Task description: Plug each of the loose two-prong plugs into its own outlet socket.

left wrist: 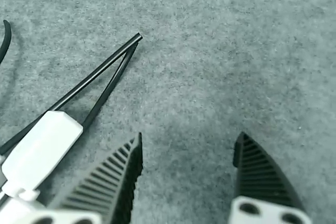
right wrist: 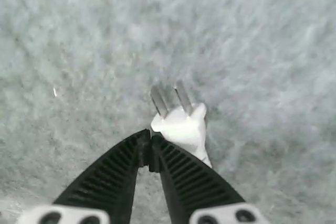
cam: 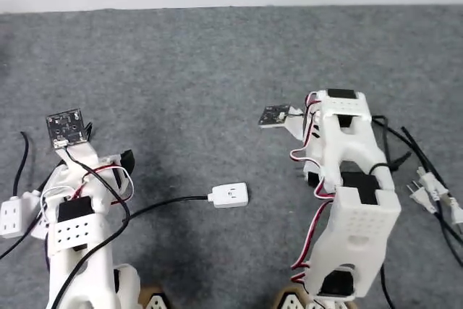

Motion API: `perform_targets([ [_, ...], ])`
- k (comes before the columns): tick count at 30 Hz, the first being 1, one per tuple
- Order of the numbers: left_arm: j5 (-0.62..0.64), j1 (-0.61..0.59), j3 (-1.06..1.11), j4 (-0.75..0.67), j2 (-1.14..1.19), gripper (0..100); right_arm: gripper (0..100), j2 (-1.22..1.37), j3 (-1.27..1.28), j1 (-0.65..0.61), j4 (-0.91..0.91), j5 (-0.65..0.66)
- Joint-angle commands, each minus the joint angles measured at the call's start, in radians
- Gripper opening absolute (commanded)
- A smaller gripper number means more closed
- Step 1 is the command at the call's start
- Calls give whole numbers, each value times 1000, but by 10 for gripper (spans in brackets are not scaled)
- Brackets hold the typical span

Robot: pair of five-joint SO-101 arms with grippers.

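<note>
A white outlet socket [cam: 228, 195] on a black cable lies on the grey carpet between the two arms. A second white socket block [cam: 11, 216] sits at the left edge, beside the left arm. Loose white two-prong plugs [cam: 430, 189] with black cords lie at the far right. My right gripper [right wrist: 149, 148] is shut, low over the carpet. A white two-prong plug [right wrist: 181, 121] lies just past its fingertips, prongs pointing away. My left gripper [left wrist: 190, 140] is open over bare carpet, with a white cable-end block [left wrist: 39, 145] beside one finger.
A thin black cable loop [left wrist: 100, 82] runs out from the white block near the left gripper. Black cords [cam: 405, 150] trail on the carpet right of the right arm. Carpet stretches open toward the far wall.
</note>
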Motion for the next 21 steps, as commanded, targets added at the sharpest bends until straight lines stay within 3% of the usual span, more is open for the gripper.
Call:
perform_targets([
  [1,3,5,-12,-28,-20,261,8,-12,-64,-65,-13,-21],
  [10,3,8,-12,-28,-20,261,9,-225,-140,-76,397,-29],
  [15,5,95,-12,-23,-20,261,9,-429,-31,-73,378,-198],
  [21,3,381,-76,163,-52,261,9,-611,218,-67,183,-336],
])
